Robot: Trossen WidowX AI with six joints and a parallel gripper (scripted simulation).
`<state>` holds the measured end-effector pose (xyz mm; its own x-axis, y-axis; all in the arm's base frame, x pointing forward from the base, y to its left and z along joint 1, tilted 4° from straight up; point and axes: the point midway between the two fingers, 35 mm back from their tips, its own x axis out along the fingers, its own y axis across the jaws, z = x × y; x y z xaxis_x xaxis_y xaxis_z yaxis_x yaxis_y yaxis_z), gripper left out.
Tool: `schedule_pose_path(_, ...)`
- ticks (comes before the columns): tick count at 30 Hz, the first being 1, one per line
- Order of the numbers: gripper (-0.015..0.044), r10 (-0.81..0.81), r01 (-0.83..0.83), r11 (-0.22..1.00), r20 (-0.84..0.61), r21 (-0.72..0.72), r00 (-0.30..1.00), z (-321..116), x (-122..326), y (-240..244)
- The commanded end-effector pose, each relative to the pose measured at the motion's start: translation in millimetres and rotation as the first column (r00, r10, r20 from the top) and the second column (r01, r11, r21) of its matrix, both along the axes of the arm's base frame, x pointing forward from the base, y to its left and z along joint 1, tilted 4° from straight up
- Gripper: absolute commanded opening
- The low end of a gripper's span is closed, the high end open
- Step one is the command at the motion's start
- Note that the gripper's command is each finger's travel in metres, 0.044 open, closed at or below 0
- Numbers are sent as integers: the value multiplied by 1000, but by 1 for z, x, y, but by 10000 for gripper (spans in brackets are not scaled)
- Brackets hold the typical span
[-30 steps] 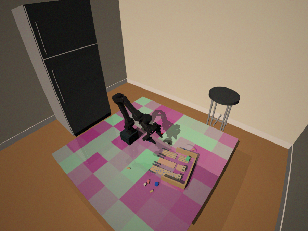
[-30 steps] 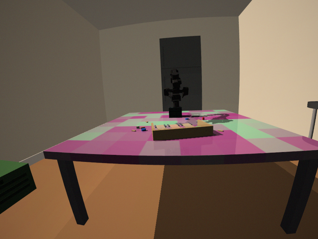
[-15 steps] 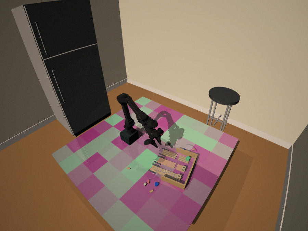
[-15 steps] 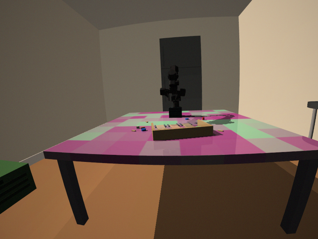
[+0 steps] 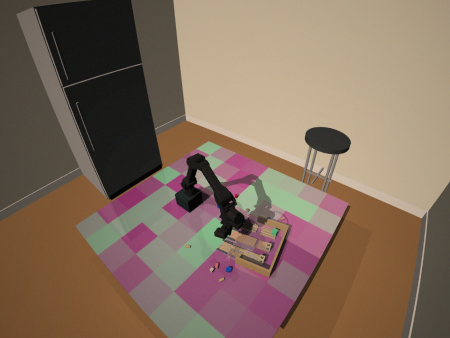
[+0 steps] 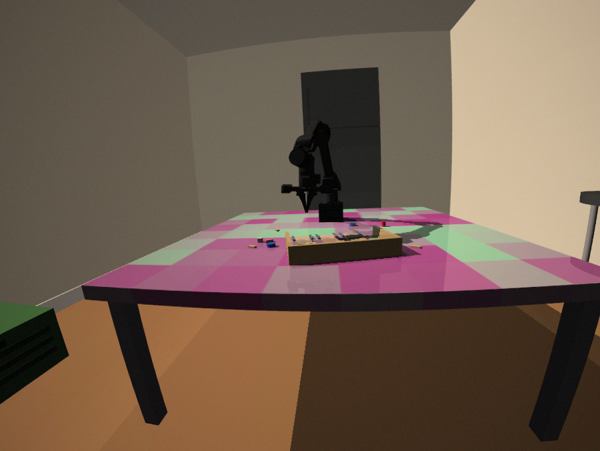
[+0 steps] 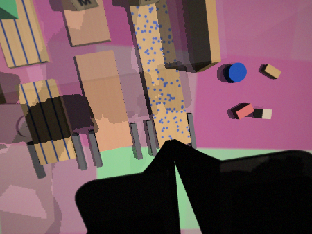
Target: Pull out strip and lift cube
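Observation:
The blue-dotted strip is in one piece, with a labelled cube on its far end. The plain strip is split by a gap; its far piece bears another labelled cube, marked M. The striped strip is also in two pieces, with a green cube on its far piece. My gripper is shut and empty, pointing down above the dotted strip's near end, which its fingertips partly cover in the wrist view.
A wooden wall encloses the strips' far ends and sides. Grey guide rails flank the near ends. A blue disc, a red block, a white block and a wooden piece lie outside.

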<state>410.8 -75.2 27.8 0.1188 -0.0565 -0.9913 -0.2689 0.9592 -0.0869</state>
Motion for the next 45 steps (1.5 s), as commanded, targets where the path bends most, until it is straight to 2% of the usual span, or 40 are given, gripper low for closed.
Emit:
schedule_pose_path(1,0,32,-30,999,-126,18,992,-21,1,-18)
schedule_pose_path(45,0,39,-36,999,-150,24,988,-88,-5,-27)
